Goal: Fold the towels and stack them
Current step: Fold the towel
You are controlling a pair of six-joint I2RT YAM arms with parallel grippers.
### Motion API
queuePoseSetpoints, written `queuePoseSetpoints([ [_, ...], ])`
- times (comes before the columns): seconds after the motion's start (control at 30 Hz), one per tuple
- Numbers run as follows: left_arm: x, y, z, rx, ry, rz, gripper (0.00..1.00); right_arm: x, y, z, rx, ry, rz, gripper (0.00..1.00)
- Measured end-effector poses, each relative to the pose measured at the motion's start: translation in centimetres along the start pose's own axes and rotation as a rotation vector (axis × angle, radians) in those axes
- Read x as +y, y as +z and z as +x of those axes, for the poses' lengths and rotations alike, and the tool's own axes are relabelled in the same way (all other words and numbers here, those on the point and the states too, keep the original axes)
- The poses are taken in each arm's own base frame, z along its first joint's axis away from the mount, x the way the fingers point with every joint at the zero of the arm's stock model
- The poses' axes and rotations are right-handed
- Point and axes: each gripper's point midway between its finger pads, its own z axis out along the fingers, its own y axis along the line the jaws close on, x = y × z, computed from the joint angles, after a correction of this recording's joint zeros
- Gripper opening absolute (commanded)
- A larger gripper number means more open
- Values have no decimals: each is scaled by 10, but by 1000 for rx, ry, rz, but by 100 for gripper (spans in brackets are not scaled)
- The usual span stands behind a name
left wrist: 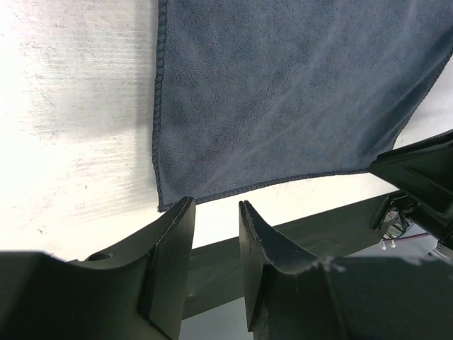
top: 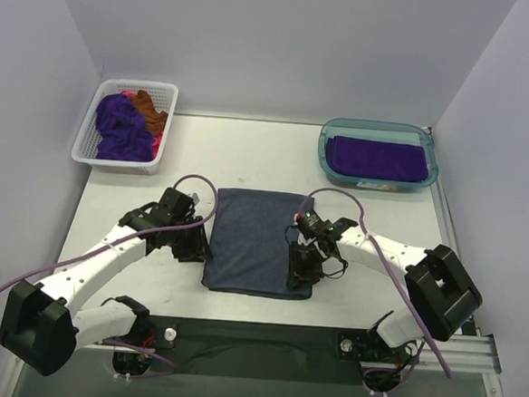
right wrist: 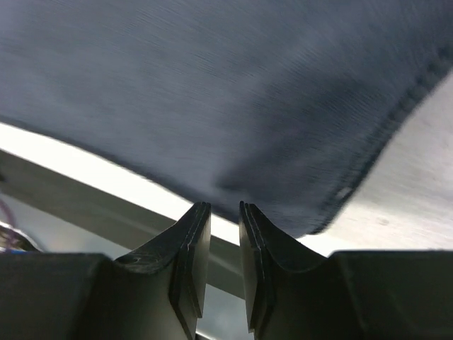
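A dark slate blue-grey towel [top: 260,241] lies flat in the middle of the table, spread out unfolded. My left gripper [top: 197,248] hovers at its left edge near the near-left corner [left wrist: 164,204], jaws open and empty [left wrist: 216,212]. My right gripper [top: 300,272] hovers over the towel's near-right corner [right wrist: 318,223], jaws slightly open and empty [right wrist: 225,212]. A folded deep purple towel [top: 378,158] lies in the teal tub [top: 325,157]. Crumpled purple [top: 122,129], rust-brown [top: 147,107] and pink [top: 159,141] towels fill the white basket [top: 167,92].
A dark rail [top: 264,337] runs along the table's near edge, close behind both grippers. White walls enclose the table on three sides. Purple cables [top: 197,183] loop over both arms.
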Motion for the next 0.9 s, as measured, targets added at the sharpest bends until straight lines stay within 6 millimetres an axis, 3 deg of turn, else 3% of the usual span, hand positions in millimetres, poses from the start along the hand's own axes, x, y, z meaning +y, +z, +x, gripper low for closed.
queuePoseSetpoints([
  [0.2,0,4,2,12,-3,-10,39,-32,12,31,90,36,50,23],
  [0.53,-4,33,11,92,7,-50,35,-45,7,31,91,118,-4,24],
  [0.77,-30,57,24,165,98,-35,30,-45,7,31,99,156,-50,23],
  [0.9,-18,64,43,218,126,-62,29,-46,7,32,99,172,-71,23],
])
